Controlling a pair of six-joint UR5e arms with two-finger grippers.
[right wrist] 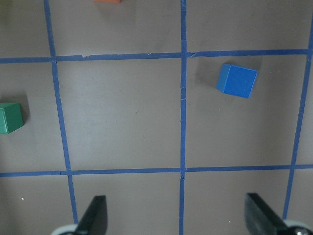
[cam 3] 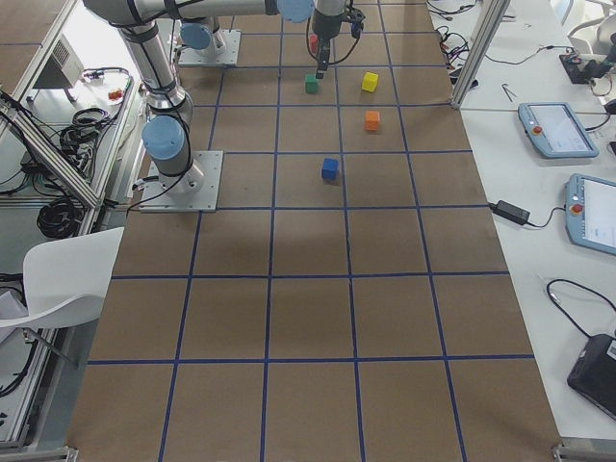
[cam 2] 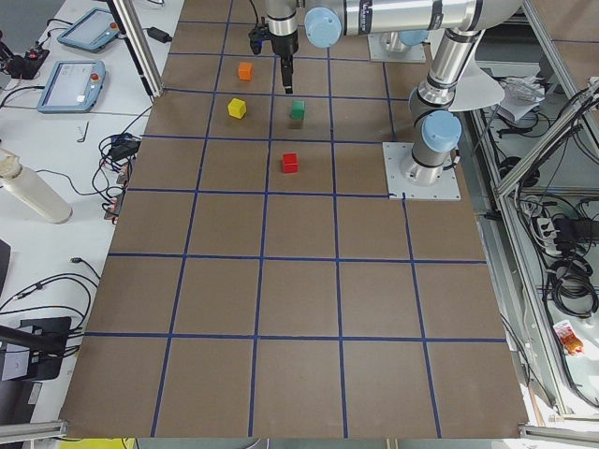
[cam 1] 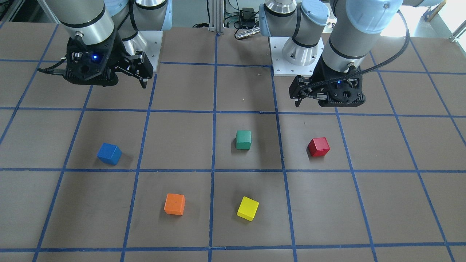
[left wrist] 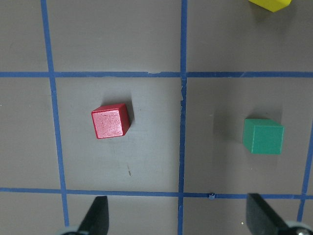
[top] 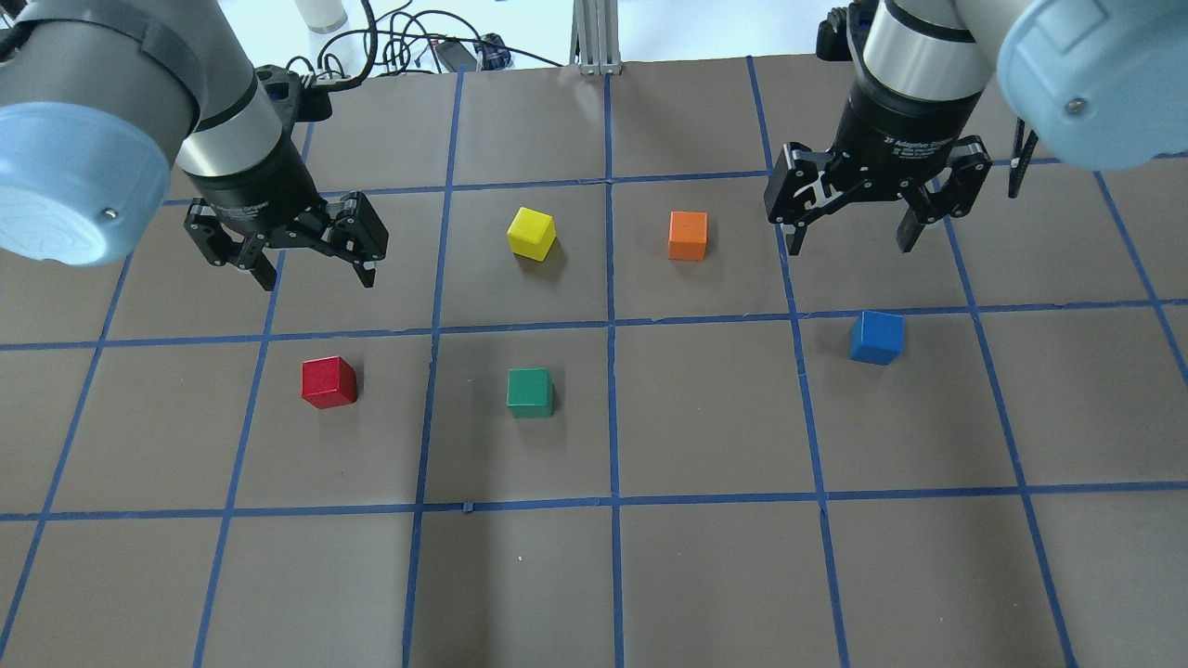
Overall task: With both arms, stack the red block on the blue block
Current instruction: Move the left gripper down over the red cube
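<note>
The red block [top: 329,382] sits on the brown mat on my left side, just nearer than my left gripper [top: 319,278], which hovers above the table, open and empty. In the left wrist view the red block [left wrist: 111,121] lies ahead of the open fingertips [left wrist: 98,215], left of centre. The blue block [top: 876,337] sits on my right side, just nearer than my right gripper [top: 850,246], which is also open, empty and raised. In the right wrist view the blue block [right wrist: 237,81] lies ahead, right of centre. The two blocks are far apart.
A green block [top: 530,392] sits between the red and blue blocks, nearer the red. A yellow block [top: 532,232] and an orange block [top: 688,236] lie farther out, between the two grippers. Blue tape lines grid the mat [top: 705,575].
</note>
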